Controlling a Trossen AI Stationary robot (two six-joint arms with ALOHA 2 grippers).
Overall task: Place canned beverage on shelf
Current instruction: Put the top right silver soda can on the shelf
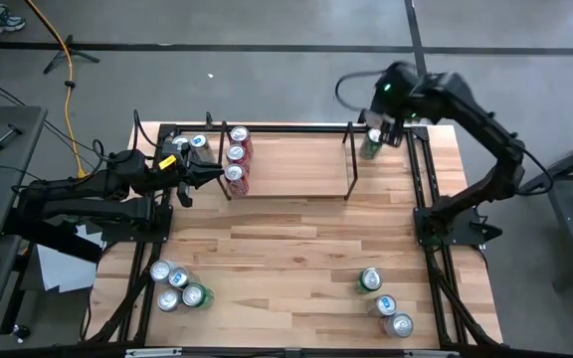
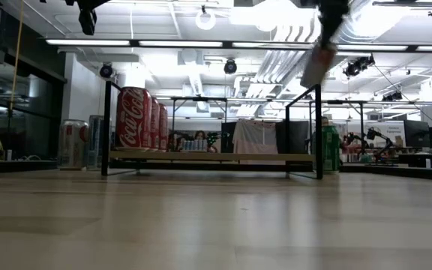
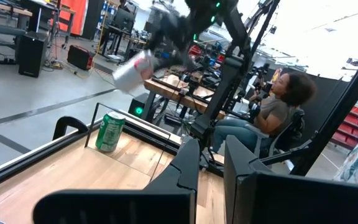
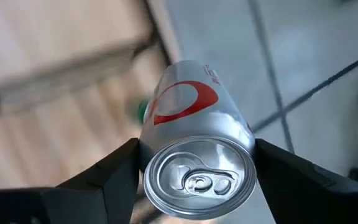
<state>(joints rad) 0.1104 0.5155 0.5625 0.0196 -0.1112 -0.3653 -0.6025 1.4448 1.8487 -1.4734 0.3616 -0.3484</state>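
On the shelf (image 1: 296, 159) stand three red cans (image 1: 237, 157); the right hand (image 1: 381, 117) grips a silver can (image 4: 194, 155).

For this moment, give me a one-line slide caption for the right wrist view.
Right gripper holds a silver can between its fingers, top toward the camera.

I see three red cans (image 1: 237, 156) crowding the shelf (image 1: 296, 189) at its left end; its middle and right lie open. A green can (image 1: 370, 145) stands just outside its right end rods, upper right. The table's centre (image 1: 286, 249) is open.
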